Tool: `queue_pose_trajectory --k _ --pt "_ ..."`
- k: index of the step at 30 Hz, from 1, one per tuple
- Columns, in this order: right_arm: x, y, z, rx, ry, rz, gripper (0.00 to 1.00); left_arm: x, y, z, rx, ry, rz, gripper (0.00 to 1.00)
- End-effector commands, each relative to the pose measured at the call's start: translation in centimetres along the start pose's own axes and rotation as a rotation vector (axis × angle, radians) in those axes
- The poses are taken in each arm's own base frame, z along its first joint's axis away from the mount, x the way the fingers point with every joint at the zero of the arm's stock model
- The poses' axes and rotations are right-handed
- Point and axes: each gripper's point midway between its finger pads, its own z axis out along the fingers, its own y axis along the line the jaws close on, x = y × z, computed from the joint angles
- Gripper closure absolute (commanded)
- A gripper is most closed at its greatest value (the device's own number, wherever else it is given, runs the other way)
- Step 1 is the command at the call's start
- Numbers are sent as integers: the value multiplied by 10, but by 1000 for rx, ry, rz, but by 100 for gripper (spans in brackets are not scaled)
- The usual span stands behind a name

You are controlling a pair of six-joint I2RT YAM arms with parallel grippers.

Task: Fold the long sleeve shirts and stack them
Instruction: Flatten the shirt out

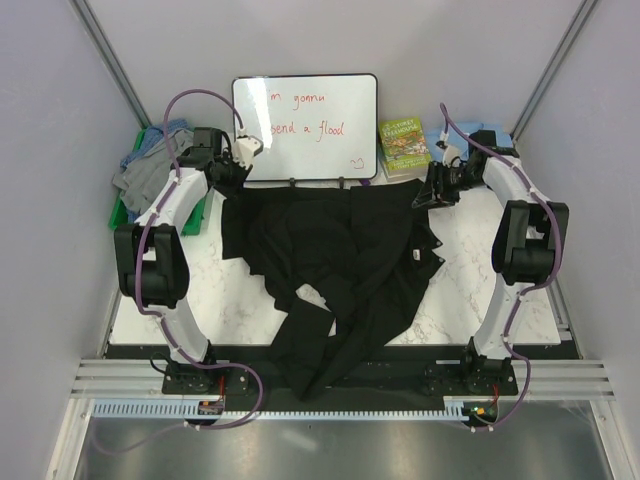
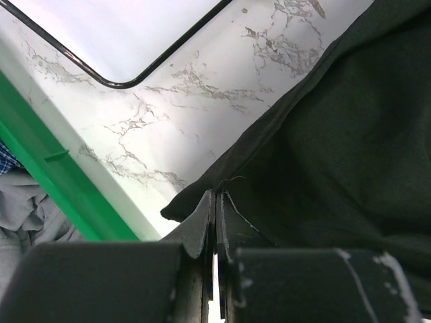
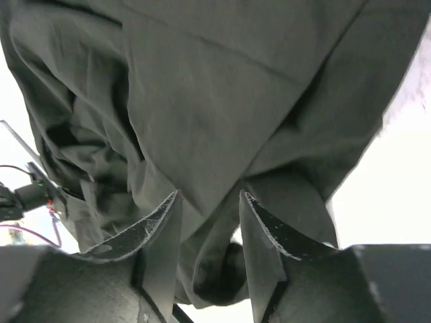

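A black long sleeve shirt (image 1: 330,250) lies rumpled across the marble table (image 1: 235,295), one part hanging over the front edge. My left gripper (image 1: 229,186) is at the shirt's far left corner. In the left wrist view its jaws (image 2: 217,196) are shut on the hem of the black shirt (image 2: 337,148). My right gripper (image 1: 425,195) is at the far right corner. There its jaws (image 3: 210,195) stand open, with nothing between them. More shirts (image 1: 150,160), grey and blue, are piled at the far left.
The grey and blue pile fills a green bin (image 2: 60,182) left of the table. A whiteboard (image 1: 305,125) with red writing stands at the back. A green-covered book (image 1: 404,143) lies next to it, with light blue cloth (image 1: 462,135) behind the right arm.
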Motion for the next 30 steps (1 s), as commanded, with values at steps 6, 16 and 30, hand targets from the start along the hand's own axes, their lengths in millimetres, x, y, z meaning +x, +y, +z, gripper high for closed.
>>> queue_pose_trajectory --k 6,16,30 --pt "-21 -9 28 -57 -24 46 55 -6 5 -10 -26 -10 6 98" --pt "-21 -14 46 -101 -27 96 59 -1 5 -7 -26 9 -4 98" --pt "-6 29 55 -269 21 143 68 5 5 -8 -34 33 -5 98"
